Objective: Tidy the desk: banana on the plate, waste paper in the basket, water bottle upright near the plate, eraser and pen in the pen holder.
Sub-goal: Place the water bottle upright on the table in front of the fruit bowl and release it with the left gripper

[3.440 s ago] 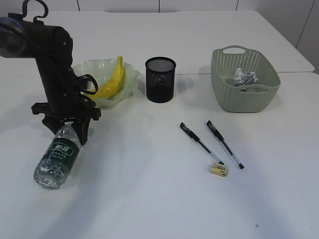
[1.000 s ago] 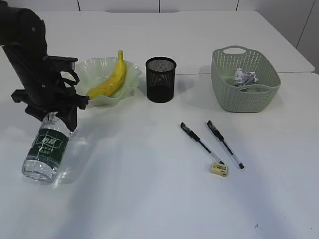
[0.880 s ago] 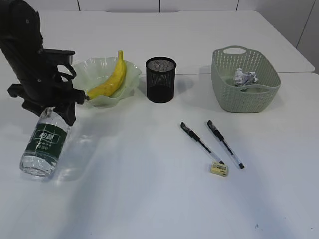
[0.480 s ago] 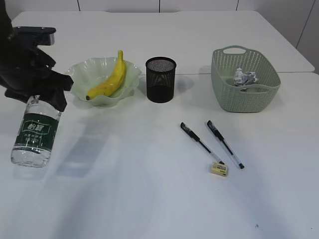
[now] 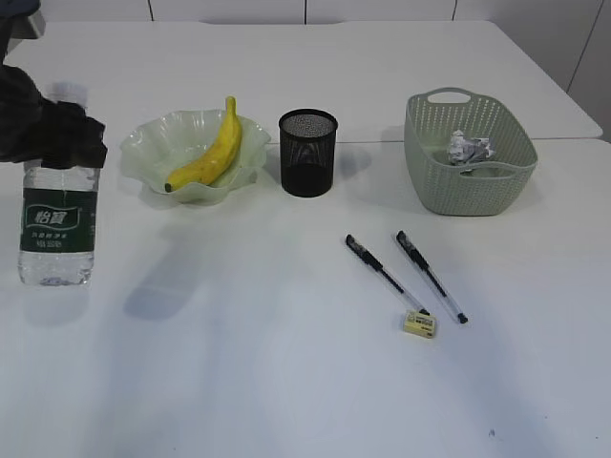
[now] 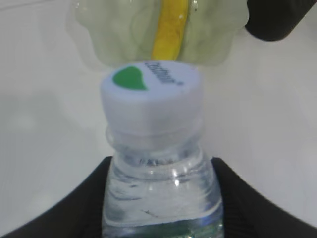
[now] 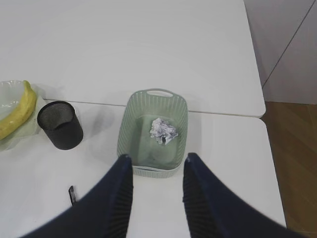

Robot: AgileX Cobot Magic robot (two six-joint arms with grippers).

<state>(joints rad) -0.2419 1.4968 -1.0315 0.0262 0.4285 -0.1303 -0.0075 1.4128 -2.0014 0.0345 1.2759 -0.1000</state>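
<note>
My left gripper (image 5: 59, 134) clamps water bottle (image 5: 57, 224) neck near table's left edge; bottle upright, cap (image 6: 152, 96) up. Left wrist view alone shows cap print; right wrist view shows right gripper (image 7: 154, 191) parted, empty.

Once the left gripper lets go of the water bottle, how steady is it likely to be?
The water bottle is tall, narrow and upright, so probably tippy if nudged. It looks largely full, which should add weight and steady it. Its smooth clear plastic may slip; the left gripper holds it just below the cap.
</note>
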